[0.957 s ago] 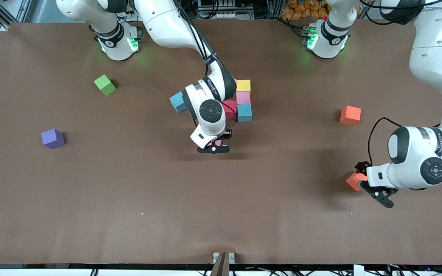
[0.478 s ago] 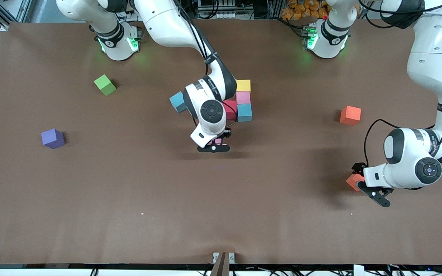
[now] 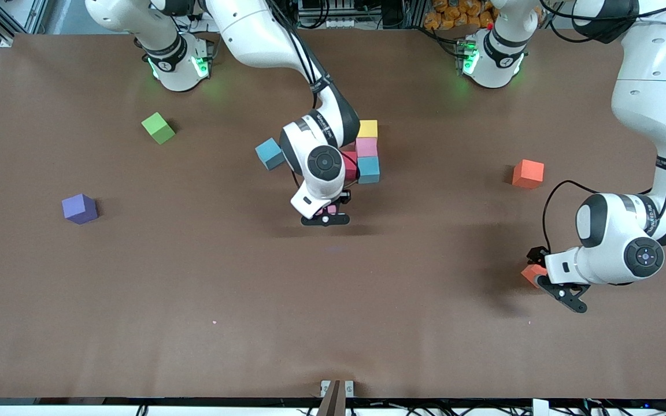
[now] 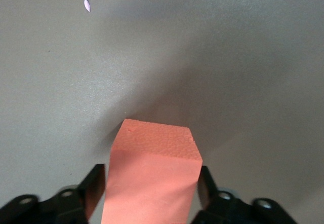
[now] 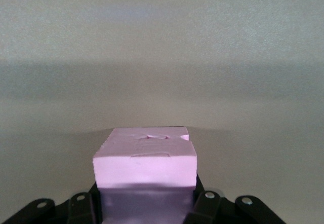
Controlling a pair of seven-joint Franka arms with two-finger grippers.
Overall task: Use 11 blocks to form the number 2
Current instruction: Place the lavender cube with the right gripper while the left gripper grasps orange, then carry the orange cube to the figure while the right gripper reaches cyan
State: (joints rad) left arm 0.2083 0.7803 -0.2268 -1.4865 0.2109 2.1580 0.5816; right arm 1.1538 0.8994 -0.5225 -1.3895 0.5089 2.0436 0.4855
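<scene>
A cluster of blocks sat mid-table: a yellow block (image 3: 367, 128) farthest from the front camera, a pink block (image 3: 366, 147) touching it on the nearer side, then a light blue block (image 3: 368, 169), with a red block (image 3: 349, 166) beside that one and partly hidden by the right arm. A second light blue block (image 3: 269, 153) lay tilted just beside the cluster, toward the right arm's end.

The right gripper (image 3: 325, 215) hung over the table just nearer the camera than the cluster, its fingers (image 5: 81, 209) pressed against both sides of a pink cube (image 5: 146, 167).

Toward the left arm's end, the left gripper (image 3: 547, 277) sat low at a red-orange cube (image 4: 152, 176), a finger (image 4: 92, 187) close on each side; whether they actually gripped it could not be told. Another orange block (image 3: 528, 173) lay farther from the camera.

A purple block (image 3: 79, 208) and a green cube (image 3: 158, 127) lay well apart toward the right arm's end.
</scene>
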